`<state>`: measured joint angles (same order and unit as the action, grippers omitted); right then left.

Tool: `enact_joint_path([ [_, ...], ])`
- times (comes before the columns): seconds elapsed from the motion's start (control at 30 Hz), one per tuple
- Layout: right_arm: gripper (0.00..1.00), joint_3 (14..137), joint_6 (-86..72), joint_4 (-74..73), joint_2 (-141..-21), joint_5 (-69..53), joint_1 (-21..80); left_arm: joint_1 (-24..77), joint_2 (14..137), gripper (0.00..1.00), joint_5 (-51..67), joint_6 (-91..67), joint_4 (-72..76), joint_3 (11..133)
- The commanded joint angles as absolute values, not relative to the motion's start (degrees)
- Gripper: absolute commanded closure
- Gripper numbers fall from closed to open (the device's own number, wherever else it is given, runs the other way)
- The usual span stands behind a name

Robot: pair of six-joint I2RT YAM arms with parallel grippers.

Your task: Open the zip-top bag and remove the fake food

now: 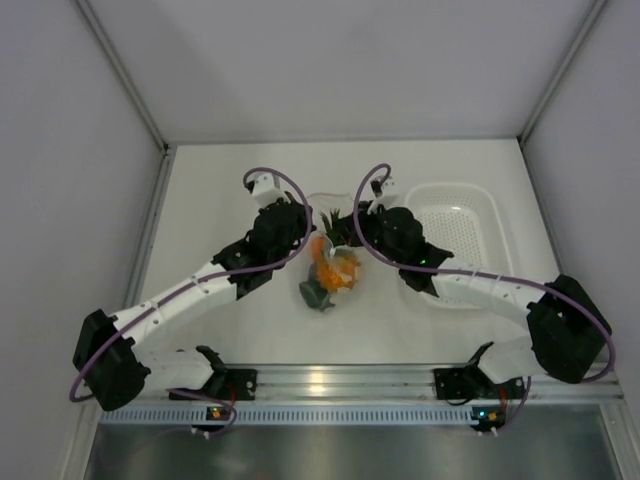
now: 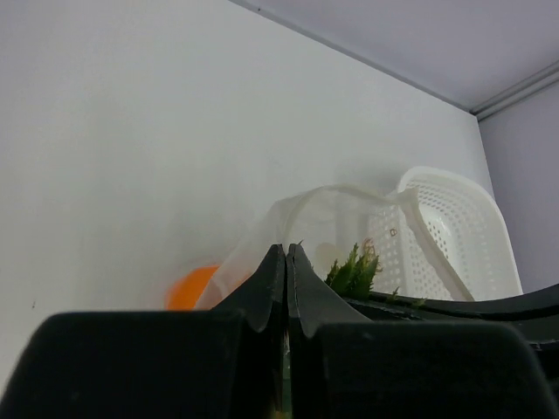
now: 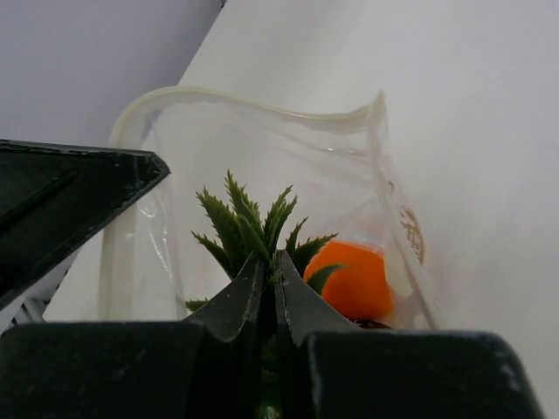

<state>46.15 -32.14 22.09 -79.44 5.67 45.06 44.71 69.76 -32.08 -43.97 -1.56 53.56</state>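
White table [image 1: 200, 200] enclosed by pale grey walls [image 1: 60, 150], evenly lit

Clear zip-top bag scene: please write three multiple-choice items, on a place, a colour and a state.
1. The white perforated plastic basket lies on which side of the clear plastic zip-top bag? A left B right C underneath
2. The round toy fruit in the bag is: A blue B orange C white
3. The right fingers are: A wide open B hidden C shut on the green spiky pineapple crown
Key: 1 B, top view shows it; 2 B, right wrist view; 3 C, the tips pinch it.
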Motion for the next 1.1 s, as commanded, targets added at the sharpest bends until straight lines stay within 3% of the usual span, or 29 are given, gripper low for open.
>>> enact_joint_path([
  [0.0,1.00,46.1,-27.6,27.2,-74.6,3.2,46.1,44.2,68.4,1.00,-29.5,-40.8,0.2,54.9],
  [0.27,1.00,45.2,-26.3,31.4,-70.1,5.2,46.1,44.2,66.9,1.00,-15.1,-36.7,-1.0,55.5],
  [0.6,1.00,41.5,-25.8,41.9,-65.6,4.2,46.1,44.2,66.0,1.00,-16.5,-34.5,-10.2,58.1],
  [1.07,1.00,46.2,-23.3,48.3,-63.4,15.1,46.1,44.2,66.1,1.00,-18.7,-31.4,-14.8,60.0],
])
